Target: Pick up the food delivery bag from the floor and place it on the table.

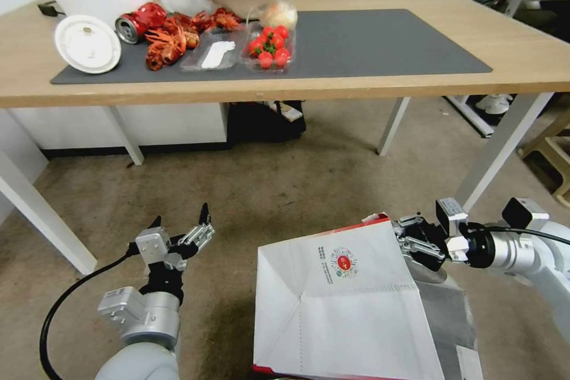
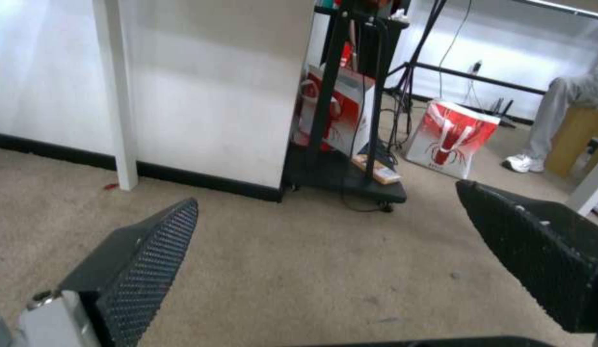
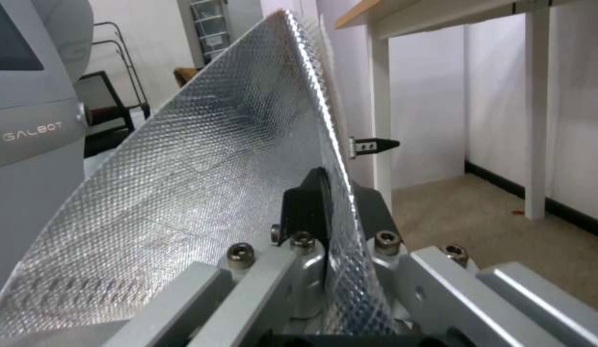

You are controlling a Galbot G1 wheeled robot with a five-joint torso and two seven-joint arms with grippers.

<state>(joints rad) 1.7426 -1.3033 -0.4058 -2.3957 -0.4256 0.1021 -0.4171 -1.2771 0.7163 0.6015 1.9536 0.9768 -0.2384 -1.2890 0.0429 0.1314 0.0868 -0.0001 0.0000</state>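
The food delivery bag (image 1: 338,303) is white paper with a red edge and a small round logo, and it leans over the carpeted floor (image 1: 279,190) in front of the table (image 1: 522,53). My right gripper (image 1: 409,240) is shut on the bag's upper rim. In the right wrist view the silver foil lining (image 3: 202,183) is pinched between the two black fingers (image 3: 308,205). My left gripper (image 1: 181,222) hangs open above bare carpet, left of the bag and apart from it. Its two black pads (image 2: 144,255) stand wide with only floor between them.
The table's dark mat (image 1: 380,41) holds a white pot, a lid, a red can, crayfish and a cherry tomato tray at its left; its right half is bare. White table legs (image 1: 502,142) stand near the right arm. A black cart (image 2: 350,159) and a red-white bag (image 2: 450,137) sit beyond the table.
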